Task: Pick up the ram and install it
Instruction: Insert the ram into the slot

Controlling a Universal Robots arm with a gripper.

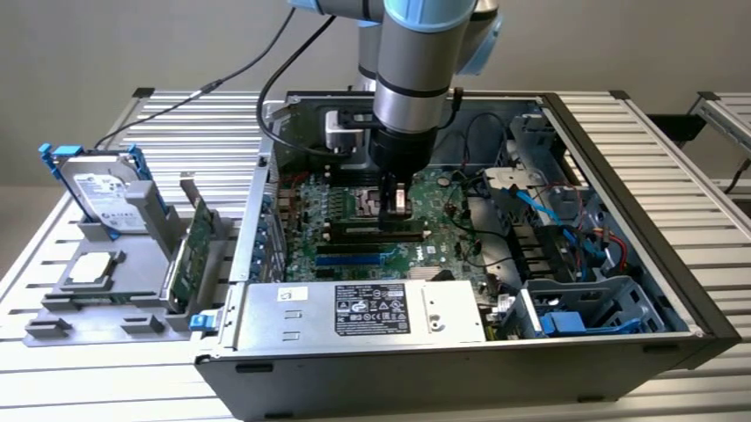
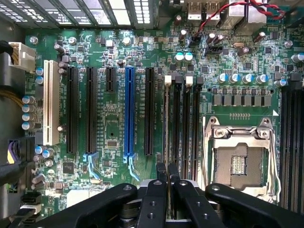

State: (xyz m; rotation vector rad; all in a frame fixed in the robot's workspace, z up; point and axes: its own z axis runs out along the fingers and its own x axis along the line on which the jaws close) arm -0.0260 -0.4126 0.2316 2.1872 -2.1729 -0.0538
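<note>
Wrist view: pincer (image 2: 167, 176) clenched on the ram (image 2: 166, 124), seen edge-on along a memory slot (image 2: 176, 124) beside the processor socket (image 2: 240, 164); can't tell if it's seated. You've got a light, stiff, thin, fragile stick. Hold the flat faces mid-length, no twisting.

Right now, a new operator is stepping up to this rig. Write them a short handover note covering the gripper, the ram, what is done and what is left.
Gripper: shut on the ram, low inside the open computer case, over the motherboard.
Ram: seen edge-on in the wrist view, lined up along the memory slot nearest the long black expansion slots. The neighbouring memory slots are empty.
Done: ram picked up and held at its slot.
Left: I cannot tell whether it is seated. The gripper has not let go.
</note>
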